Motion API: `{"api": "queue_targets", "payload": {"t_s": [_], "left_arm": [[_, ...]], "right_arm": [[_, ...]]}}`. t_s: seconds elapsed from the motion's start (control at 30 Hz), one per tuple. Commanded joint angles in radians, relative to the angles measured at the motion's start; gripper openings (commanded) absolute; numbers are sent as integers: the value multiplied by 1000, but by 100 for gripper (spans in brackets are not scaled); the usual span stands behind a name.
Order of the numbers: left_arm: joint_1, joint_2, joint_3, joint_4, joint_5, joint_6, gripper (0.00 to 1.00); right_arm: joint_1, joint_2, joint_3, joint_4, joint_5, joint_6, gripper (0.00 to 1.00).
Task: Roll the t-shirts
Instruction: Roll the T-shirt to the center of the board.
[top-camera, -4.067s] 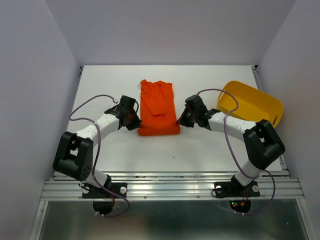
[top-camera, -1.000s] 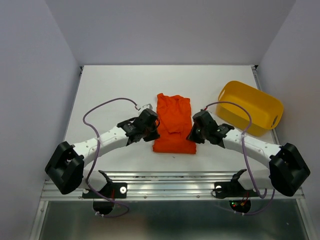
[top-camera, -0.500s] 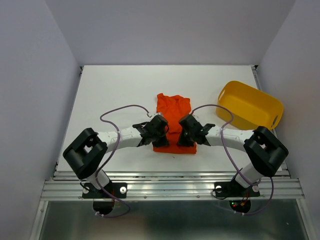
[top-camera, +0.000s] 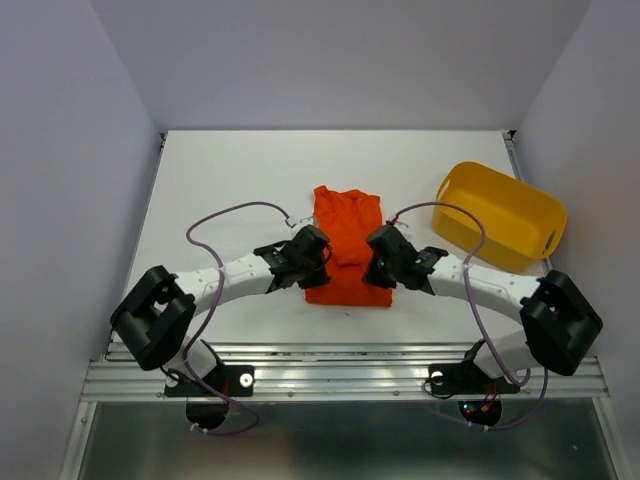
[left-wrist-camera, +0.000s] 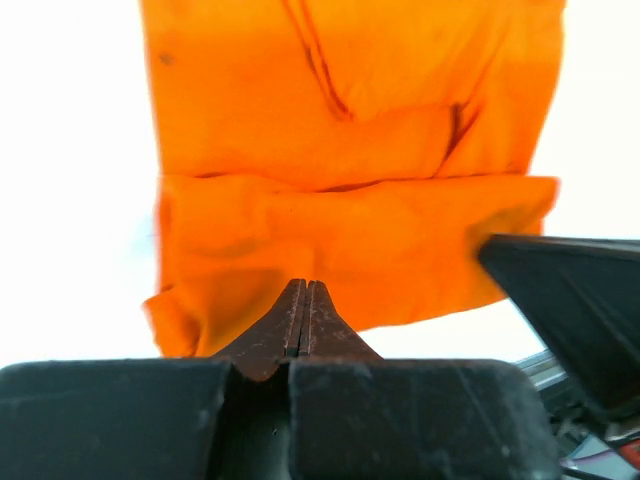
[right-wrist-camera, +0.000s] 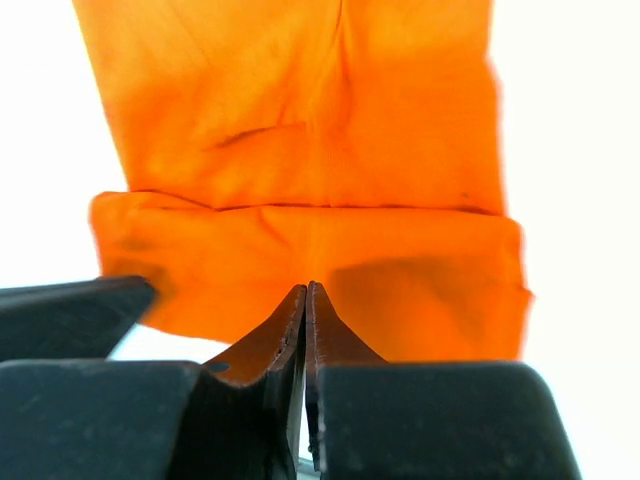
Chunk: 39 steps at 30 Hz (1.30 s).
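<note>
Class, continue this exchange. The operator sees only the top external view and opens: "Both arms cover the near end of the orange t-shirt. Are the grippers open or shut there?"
Observer: The left wrist view shows the left gripper shut, fingers pressed flat together, tips at the t-shirt's near end.
Operator: And the right one?
Observer: The right gripper is shut too in its own wrist view. No cloth shows between its fingers.
Operator: Has any rolling begun?
Observer: Both wrist views show the near end turned over into one band across the shirt's width, with a crease along its far side.
</note>
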<state>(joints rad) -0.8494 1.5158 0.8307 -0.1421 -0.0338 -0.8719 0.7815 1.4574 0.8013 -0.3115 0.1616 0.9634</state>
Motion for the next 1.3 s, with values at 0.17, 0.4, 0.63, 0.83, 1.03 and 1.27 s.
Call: {"api": "queue_targets", "payload": {"t_s": [0.17,0.4,0.63,0.83,1.03,1.27], "left_arm": [[81,-265,-82,-97,-49,8,26],[90,-355,-251,-7,29,-79,70],[90,-404,-358,105,74,-173,63],[90,-339,-360,134,78,-183,50],[90,-309,-383,196,84,-205,47],[92,-279,-392,220,86,-211,41]], "right_arm": [[-7,-279,-85,-187,128,-3,32],[-16,-396,-214,-167,43,83,64],[-25,-465,-344,-52,7,198,65],[-34,-433,-389,21,12,248,60],[-34,-404,-401,52,30,255,52],[-53,-384,-392,58,39,242,47]]}}
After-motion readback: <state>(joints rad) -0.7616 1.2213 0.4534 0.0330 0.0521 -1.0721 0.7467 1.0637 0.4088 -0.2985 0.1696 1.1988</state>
